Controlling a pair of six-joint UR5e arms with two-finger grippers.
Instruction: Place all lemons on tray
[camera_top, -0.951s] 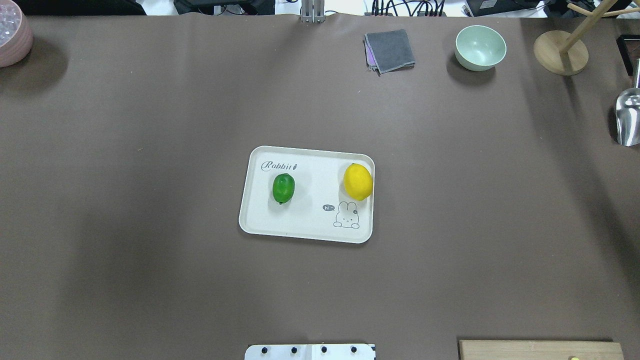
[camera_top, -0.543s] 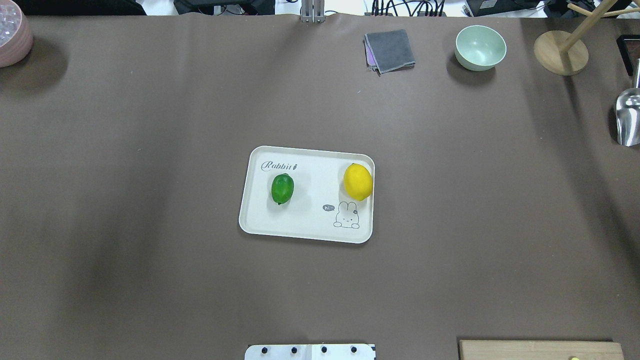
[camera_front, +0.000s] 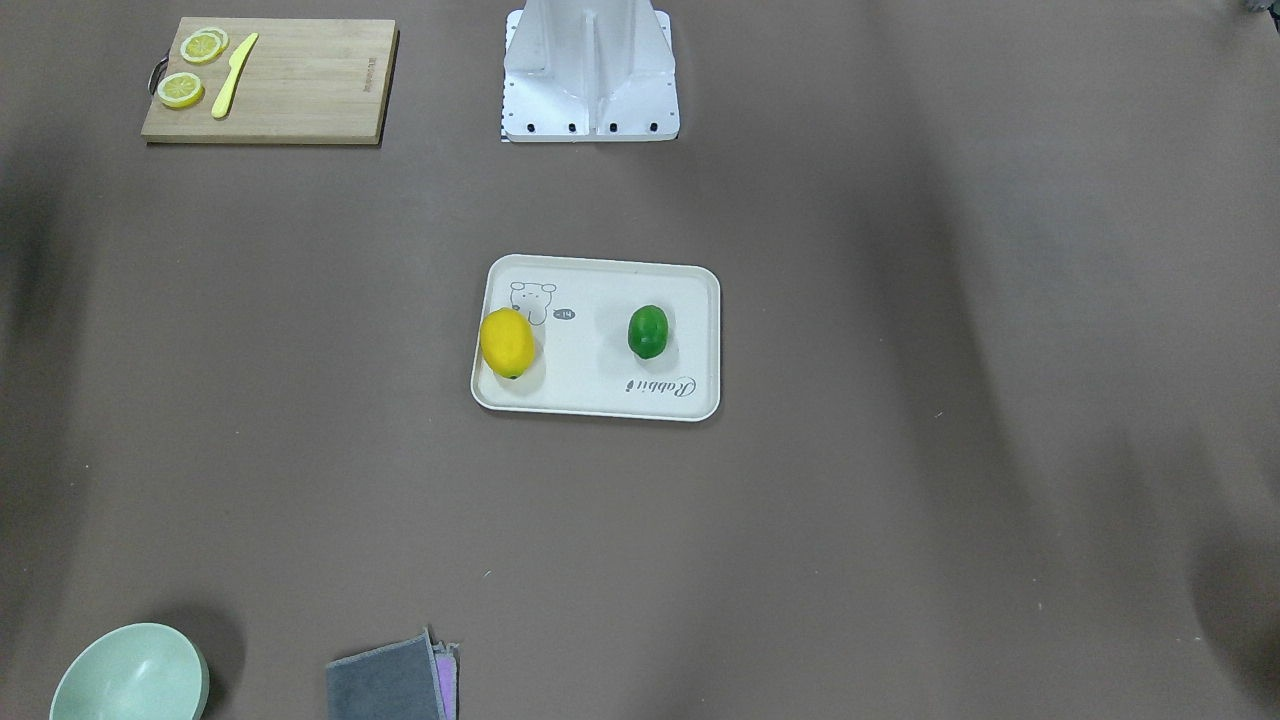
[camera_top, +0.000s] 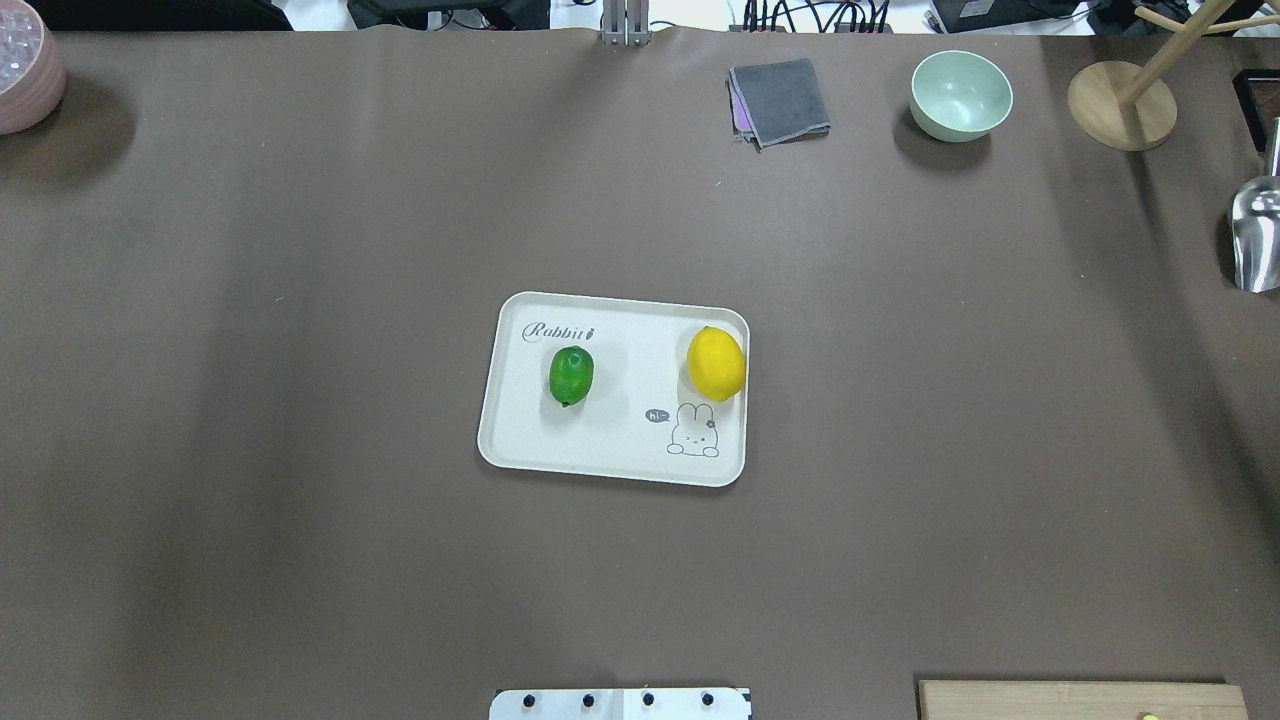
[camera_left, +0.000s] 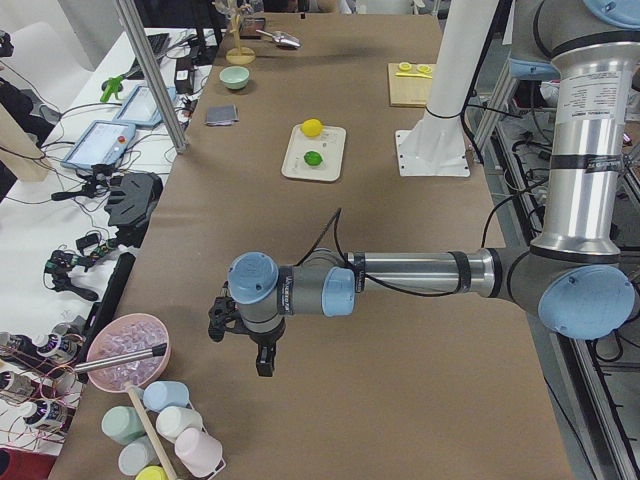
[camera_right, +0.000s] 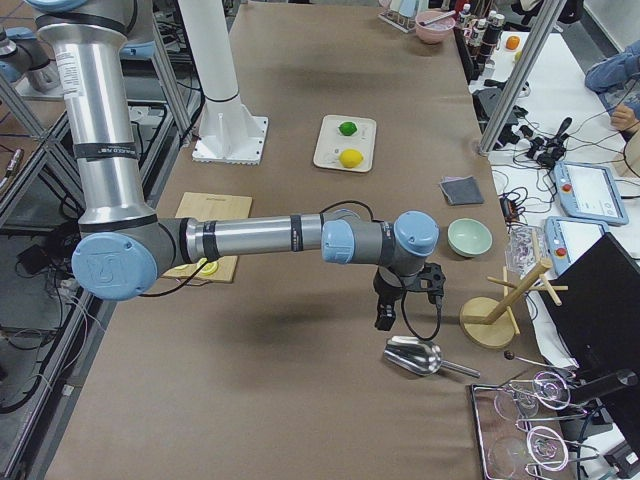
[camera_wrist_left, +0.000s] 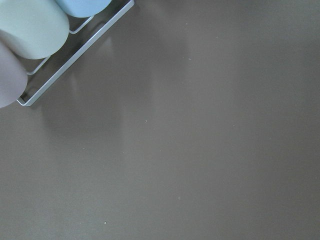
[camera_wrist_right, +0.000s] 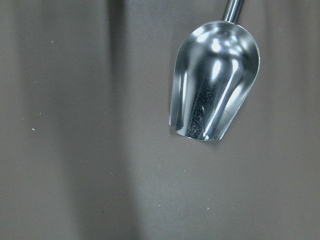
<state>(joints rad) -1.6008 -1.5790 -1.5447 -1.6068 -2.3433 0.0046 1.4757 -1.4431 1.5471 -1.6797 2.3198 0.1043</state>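
Observation:
The cream tray (camera_top: 520, 440) (camera_front: 600, 400) lies at the table's middle. The yellow lemon (camera_top: 716, 363) (camera_front: 507, 343) lies on it against the rim near the rabbit drawing. The green lemon (camera_top: 571, 375) (camera_front: 648, 332) lies on it below the "Rabbit" script. Both also show in the side views, with the tray (camera_left: 297, 172) (camera_right: 325, 160) far from both arms. My left gripper (camera_left: 250, 345) hovers over the table's left end; I cannot tell whether it is open. My right gripper (camera_right: 385, 315) hovers near the right end; I cannot tell its state either.
A metal scoop (camera_wrist_right: 215, 82) (camera_top: 1255, 235) lies under my right wrist. A mug stand (camera_top: 1120, 105), green bowl (camera_top: 960, 95) and grey cloth (camera_top: 780, 100) sit at the far edge. A cutting board (camera_front: 270, 80) holds lemon slices and a knife. Pastel cups (camera_wrist_left: 30, 25) and a pink bowl (camera_left: 125, 350) are near my left gripper.
The green lemon has rocked slightly on the tray and now sits a touch further right. My left gripper has moved sideways and turned; nothing else on the table has moved.

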